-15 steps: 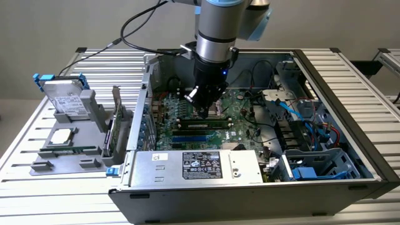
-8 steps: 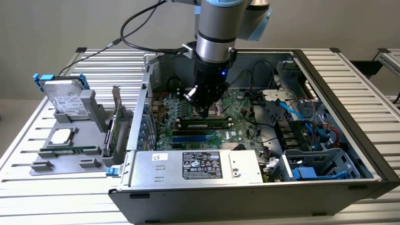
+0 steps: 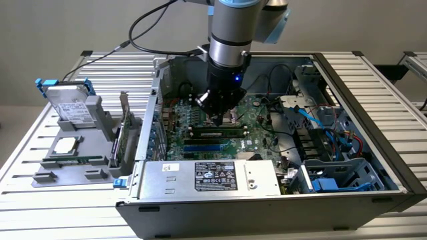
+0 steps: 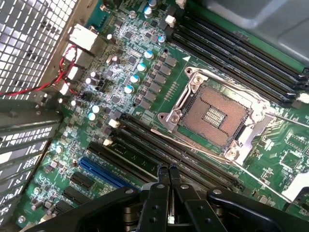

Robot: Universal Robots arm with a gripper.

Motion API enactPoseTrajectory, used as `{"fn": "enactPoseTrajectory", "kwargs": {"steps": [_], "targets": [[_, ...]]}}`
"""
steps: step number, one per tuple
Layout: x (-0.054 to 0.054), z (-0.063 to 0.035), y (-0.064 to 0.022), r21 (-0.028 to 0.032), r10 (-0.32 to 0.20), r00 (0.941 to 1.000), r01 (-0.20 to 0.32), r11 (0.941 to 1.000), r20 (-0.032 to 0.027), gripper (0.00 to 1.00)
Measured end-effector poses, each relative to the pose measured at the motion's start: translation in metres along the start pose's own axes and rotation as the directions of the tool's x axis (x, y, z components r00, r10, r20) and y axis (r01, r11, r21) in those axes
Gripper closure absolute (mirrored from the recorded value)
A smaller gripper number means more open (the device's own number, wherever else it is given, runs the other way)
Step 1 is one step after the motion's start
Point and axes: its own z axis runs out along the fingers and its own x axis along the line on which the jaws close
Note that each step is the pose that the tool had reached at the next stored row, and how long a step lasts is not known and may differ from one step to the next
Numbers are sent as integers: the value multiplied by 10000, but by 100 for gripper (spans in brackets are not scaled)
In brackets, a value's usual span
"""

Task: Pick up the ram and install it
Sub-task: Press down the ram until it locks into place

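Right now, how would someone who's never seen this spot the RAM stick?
Look inside the open grey metal computer case, on the green motherboard under the robot arm. The long narrow green RAM stick lies below the gripper, bearing a white label, unlike the black and blue slots beside it.

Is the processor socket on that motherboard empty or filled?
Empty. In the wrist view, the socket shows its bare contact grid, with no chip seated inside the metal frame.

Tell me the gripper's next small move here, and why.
Probably a short, straight push down. The gripper has its fingers closed together, tips right over the ram, which lies lengthwise on the motherboard near the CPU socket. Whether the ram is fully latched cannot be told, so a gentle press seems safest.
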Motion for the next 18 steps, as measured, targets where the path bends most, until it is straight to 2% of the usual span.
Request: {"fn": "enactPoseTrajectory", "kwargs": {"steps": [4, 9, 14, 18], "targets": [[0, 0, 0, -17, 476, 9989, -476, 9989, 44, 90], [0, 0, 0, -44, 1081, 9941, -1080, 9941, 98, 90], [0, 0, 0, -73, 1690, 9855, -1689, 9856, 151, 90], [0, 0, 0, -104, 2179, 9758, -2177, 9760, 179, 90]]}}
